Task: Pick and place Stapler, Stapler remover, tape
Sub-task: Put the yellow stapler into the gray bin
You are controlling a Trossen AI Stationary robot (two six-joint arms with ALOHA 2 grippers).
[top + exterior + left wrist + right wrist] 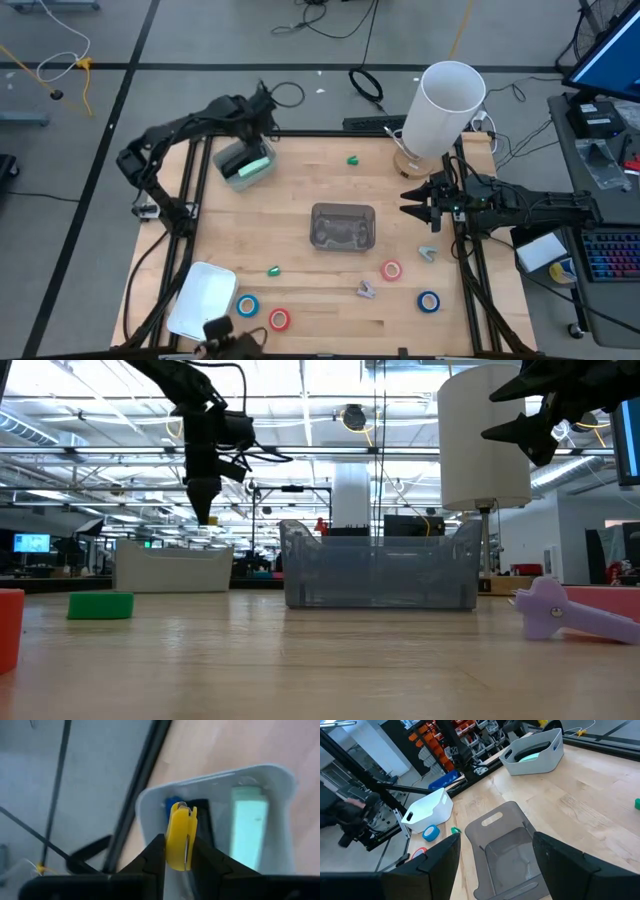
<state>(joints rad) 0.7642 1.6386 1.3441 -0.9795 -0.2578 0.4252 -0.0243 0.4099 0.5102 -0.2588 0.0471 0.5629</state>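
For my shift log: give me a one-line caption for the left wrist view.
Left gripper shut on a small yellow piece above a grey bin holding a mint-green stapler.

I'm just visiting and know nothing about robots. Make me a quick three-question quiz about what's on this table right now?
1. True or false: the left gripper is shut on a small yellow piece above the grey bin.
2. How many tape rolls lie on the table?
3. Which thing stands at the table's far right corner? A) white cylinder B) clear tray C) white bin

Key: 1 true; 2 four: blue, red, red, blue; 3 A.
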